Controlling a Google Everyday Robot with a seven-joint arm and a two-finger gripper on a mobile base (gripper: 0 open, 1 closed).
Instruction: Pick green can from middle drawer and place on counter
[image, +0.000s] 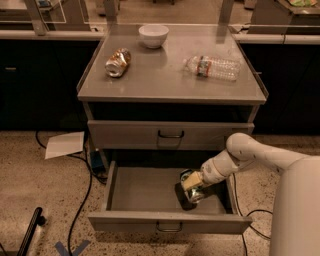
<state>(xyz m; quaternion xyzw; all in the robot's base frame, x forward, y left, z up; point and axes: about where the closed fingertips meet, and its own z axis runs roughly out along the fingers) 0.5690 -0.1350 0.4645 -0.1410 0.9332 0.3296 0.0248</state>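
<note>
**In the wide grey metal drawer (135, 192): small dark green can (184, 196) gripped**

At the open drawer's right side, the white arm's end effector (196, 186) pinches the can, which sits tilted. The flat grey table (165, 80) lies above.

White bowl (153, 36) sits upright at 12 o'clock. From the bowl, a dented copper-orange can (118, 62) lies on its side at about 8 o'clock. A clear plastic bottle (212, 67) with a coloured label lies flat at about 4 o'clock, well apart from that can.

Below them there's a closed grey drawer (170, 134) with a dark loop handle.

Over at 9 o'clock a sheet of white paper (65, 145) lies on the speckled floor (30, 190), with black cables (86, 187) snaking past it. Blue tape mark (70, 247) at 7 o'clock, and some black bar thing (31, 231) just left of it, can't tell what.

A pale worktop (45, 34) over dark cupboards (35, 80) runs along the back. Tool (192, 187) is low at 5 o'clock.
</note>
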